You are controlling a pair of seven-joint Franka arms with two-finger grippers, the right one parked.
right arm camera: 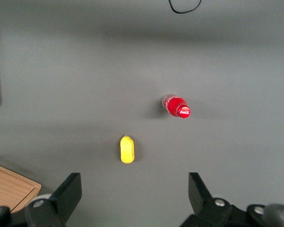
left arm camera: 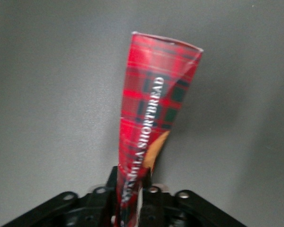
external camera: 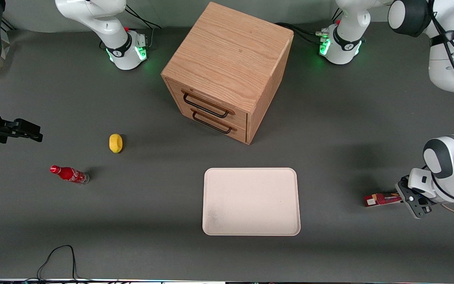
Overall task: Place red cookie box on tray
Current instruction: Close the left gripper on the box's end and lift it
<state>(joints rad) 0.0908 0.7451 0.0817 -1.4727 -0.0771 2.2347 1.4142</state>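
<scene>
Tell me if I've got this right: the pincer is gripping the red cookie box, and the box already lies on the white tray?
Not quite. The pincer does grip the red cookie box, but the front view shows the box apart from the tray, toward the working arm's end of the table.

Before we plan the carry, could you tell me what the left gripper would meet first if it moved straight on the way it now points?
The left gripper is shut on the long slim red cookie box, with bare grey table in view by it. Its height and exactly which way it points are unclear, so I can't tell what would come first.
</scene>
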